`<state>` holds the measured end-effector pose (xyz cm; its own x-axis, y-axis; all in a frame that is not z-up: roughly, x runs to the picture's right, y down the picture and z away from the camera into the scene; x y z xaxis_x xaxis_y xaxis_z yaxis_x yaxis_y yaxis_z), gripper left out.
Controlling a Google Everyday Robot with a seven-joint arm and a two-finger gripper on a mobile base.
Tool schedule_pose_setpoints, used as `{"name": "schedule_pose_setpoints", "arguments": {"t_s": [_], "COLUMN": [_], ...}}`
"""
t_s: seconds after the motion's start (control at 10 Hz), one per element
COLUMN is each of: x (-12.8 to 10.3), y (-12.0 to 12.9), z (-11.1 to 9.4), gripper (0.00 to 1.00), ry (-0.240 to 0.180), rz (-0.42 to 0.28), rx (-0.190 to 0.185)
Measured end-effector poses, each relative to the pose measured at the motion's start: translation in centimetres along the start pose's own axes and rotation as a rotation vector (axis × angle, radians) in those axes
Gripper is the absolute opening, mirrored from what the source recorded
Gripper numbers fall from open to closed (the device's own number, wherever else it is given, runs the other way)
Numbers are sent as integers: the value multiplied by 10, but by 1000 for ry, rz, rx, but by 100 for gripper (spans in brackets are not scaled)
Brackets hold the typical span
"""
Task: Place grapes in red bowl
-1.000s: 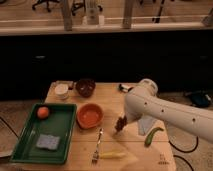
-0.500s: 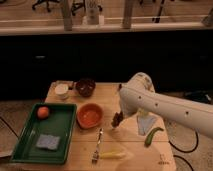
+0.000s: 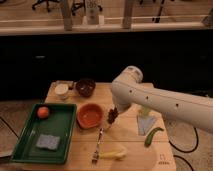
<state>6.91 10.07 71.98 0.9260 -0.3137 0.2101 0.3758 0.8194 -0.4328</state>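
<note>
Hand [image 3: 111,113] clasps the bumpy, dark grapes [image 3: 114,116] just right of the shallow, round red bowl [image 3: 90,116].

1 camera looks down from above the near edge of the light wooden desk [image 3: 136,156], fairly close, facing its far edge. The gripper [image 3: 112,118] hangs mid-desk.

1. My arm [image 3: 167,104] comes in from the right edge of the view, one long white link running left and slightly up across the bench [image 3: 131,146].
2. It ends in a big rounded joint [image 3: 128,84], the highest part of me.
3. From that joint my wrist [image 3: 120,102] bends down and a little left.
4. My gripper [image 3: 112,117] points down, well above the bench, just right of the red bowl [image 3: 90,113].
5. My fingers [image 3: 114,110] are clamped on the grapes [image 3: 114,114].
</note>
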Motion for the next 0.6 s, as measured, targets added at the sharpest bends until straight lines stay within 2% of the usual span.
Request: {"name": "schedule_pose_setpoints", "arguments": {"t_s": [0.2,0.6], "x": [-14,-32], "y": [-15,-33], "z": [-7,-7], "gripper": [0,0], "ry": [2,7], "rz": [-31,-78], "rx": [6,11]}}
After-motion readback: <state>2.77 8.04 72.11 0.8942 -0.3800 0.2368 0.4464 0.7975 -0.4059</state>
